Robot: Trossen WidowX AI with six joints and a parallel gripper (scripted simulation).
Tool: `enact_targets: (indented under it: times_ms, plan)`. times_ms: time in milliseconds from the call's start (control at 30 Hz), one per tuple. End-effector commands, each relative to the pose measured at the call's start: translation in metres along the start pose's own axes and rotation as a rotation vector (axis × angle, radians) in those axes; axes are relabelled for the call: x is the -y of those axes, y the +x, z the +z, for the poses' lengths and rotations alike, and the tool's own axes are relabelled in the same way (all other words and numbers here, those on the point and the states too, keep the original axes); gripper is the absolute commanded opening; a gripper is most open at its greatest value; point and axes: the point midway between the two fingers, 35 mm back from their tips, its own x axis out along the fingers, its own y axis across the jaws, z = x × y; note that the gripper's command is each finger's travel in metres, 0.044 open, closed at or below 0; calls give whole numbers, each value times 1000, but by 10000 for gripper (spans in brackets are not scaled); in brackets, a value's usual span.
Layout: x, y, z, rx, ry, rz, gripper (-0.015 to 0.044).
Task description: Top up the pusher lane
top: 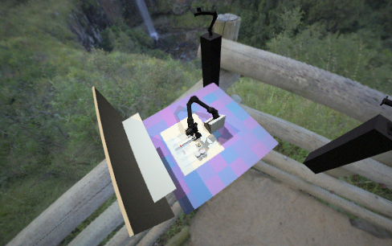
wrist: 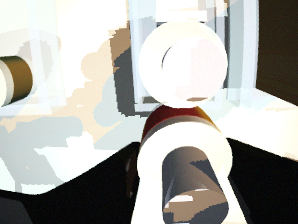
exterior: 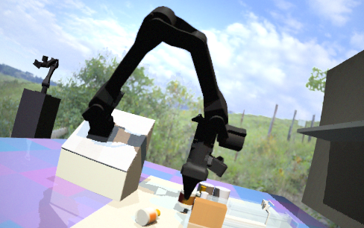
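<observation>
The pincer (top: 197, 137) (exterior: 187, 197) (wrist: 181, 148) is gripping a white jar with a dark red band (exterior: 192, 199) (wrist: 176, 118) at the near end of a clear-walled lane (wrist: 245, 55).

Just ahead of that jar, a white round-topped jar (wrist: 200, 67) is standing between the lane walls; whether the two are touching, I cannot tell. Outward, an orange block (exterior: 208, 213) is sitting near the pincer, a white jar with an orange band (exterior: 145, 216) is lying on its side, and a pale slant-topped box (exterior: 91, 176) is resting on the patterned table (top: 241, 154) (exterior: 26, 164).
</observation>
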Motion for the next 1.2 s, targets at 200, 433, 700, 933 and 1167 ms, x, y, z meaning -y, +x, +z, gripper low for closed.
enact_targets:
  times_ms: [200,433,700,933,1167]
  plan:
    - [2,-2,13,21,16,-2,0]
    - [2,-3,16,22,16,-2,0]
    - [2,-3,20,22,16,-2,0]
    - [3,-3,23,22,17,-2,0]
    - [3,-4,26,22,17,-2,0]
